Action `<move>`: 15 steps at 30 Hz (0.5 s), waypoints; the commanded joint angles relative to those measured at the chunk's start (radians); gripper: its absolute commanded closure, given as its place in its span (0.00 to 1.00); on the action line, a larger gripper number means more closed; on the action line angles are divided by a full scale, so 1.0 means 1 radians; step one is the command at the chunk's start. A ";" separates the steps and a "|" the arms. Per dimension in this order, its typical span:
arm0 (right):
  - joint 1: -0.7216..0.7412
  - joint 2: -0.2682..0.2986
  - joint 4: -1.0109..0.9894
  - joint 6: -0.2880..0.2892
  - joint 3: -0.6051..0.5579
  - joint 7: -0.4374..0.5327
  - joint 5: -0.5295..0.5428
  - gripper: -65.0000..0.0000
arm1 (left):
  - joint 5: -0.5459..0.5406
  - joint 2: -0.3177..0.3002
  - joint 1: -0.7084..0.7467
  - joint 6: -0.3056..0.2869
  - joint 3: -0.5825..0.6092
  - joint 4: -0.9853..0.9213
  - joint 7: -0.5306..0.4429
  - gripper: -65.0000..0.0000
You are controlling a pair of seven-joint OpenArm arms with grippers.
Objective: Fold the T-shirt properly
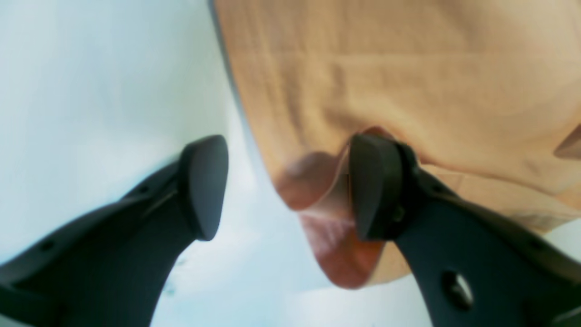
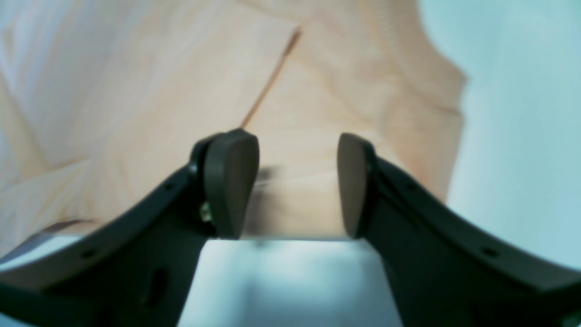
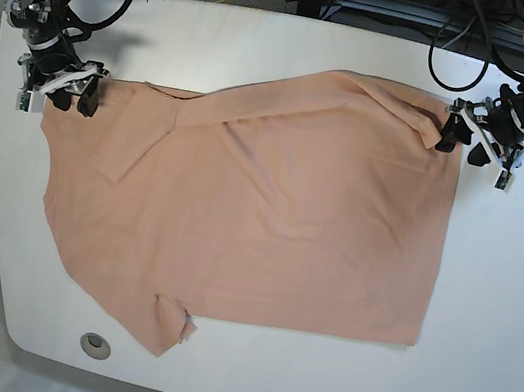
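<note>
**A:** Where is the T-shirt [image 3: 268, 218] now?

**B:** It lies spread on the white worktop [image 3: 488, 297] and covers much of it. Most of the cloth is flat. One sleeve is at the near edge of the base view, on its left, with a small curled corner. There is also a long crease in the far-left part of the cloth, and some bunched folds at the far-right corner.

**A:** And the left hand [image 1: 286, 186]?

**B:** It is at the far-right corner of the shirt in the base view. In its wrist view the two fingers stand wide apart. One finger [image 1: 372, 186] is against a small raised fold of the peach cloth, the other finger is over the bare worktop. The fold sits between them, but they are not pressed together on it, so I call this hand released.

**A:** The right hand [image 2: 297, 184]?

**B:** It is at the far-left corner of the shirt in the base view. In its wrist view the fingers are parted with a clear gap, and the edge of the cloth runs across this gap just beyond the tips. White worktop shows below that edge. This hand is also released, it grasps nothing. Whether the tips touch the cloth I cannot tell.

**A:** Anything else on the worktop?

**B:** Two small round fittings [image 3: 95, 343] near the front edge, one on each side.
</note>
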 commanded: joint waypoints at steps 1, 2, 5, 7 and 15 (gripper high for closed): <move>0.010 0.022 0.014 0.003 0.007 0.033 0.019 0.52 | -0.007 -0.014 0.000 -0.007 0.000 0.021 -0.032 0.38; 0.010 0.024 0.014 0.003 0.007 0.035 0.019 0.52 | -0.006 -0.014 0.001 -0.007 0.001 0.022 -0.034 0.38; 0.007 0.023 0.027 0.003 0.006 0.031 0.020 0.52 | 0.000 -0.014 -0.002 -0.010 -0.005 0.016 -0.047 0.36; 0.005 0.023 0.038 0.003 0.006 0.026 0.022 0.53 | 0.007 -0.013 -0.005 -0.012 -0.010 0.013 -0.053 0.36; 0.008 0.017 0.037 0.003 0.007 0.020 0.019 0.53 | 0.009 -0.010 -0.007 -0.012 -0.012 0.016 -0.043 0.36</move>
